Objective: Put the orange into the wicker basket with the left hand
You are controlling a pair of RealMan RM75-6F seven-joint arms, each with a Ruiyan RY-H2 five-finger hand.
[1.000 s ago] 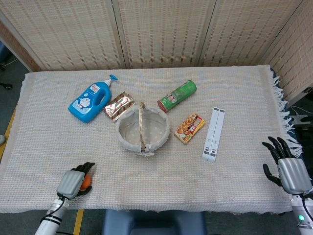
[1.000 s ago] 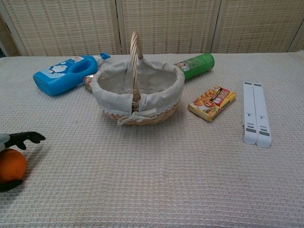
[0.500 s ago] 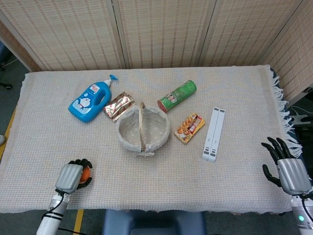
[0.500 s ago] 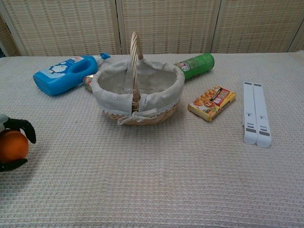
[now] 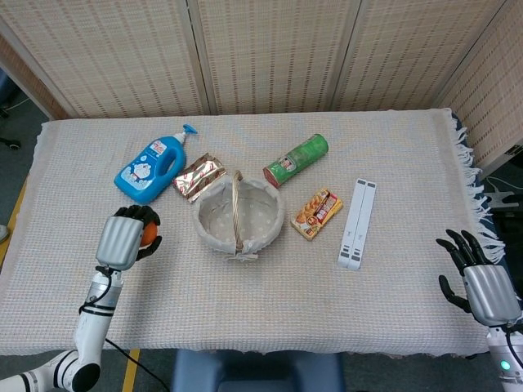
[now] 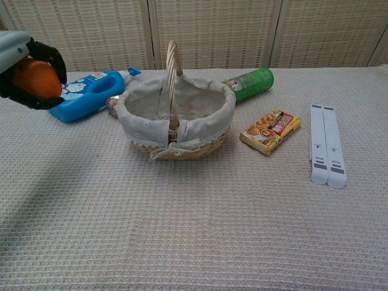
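Note:
My left hand (image 5: 124,238) holds the orange (image 5: 149,235) in curled black fingers, raised above the cloth to the left of the wicker basket (image 5: 214,225). In the chest view the left hand (image 6: 18,63) shows at the top left with the orange (image 6: 37,78) in its grip, higher than the basket's rim (image 6: 225,99). The basket has a cloth lining, an upright handle (image 6: 172,66), and nothing inside. My right hand (image 5: 479,276) hangs off the table's right edge with its fingers spread and nothing in them.
A blue detergent bottle (image 5: 151,167) and a foil snack packet (image 5: 198,176) lie behind the basket on the left. A green can (image 5: 296,160), a snack box (image 5: 316,214) and a white folded stand (image 5: 358,222) lie to its right.
My left hand has lifted the orange off the front left of the table and carried it up and forward, closer to the basket. The right hand has stayed put.

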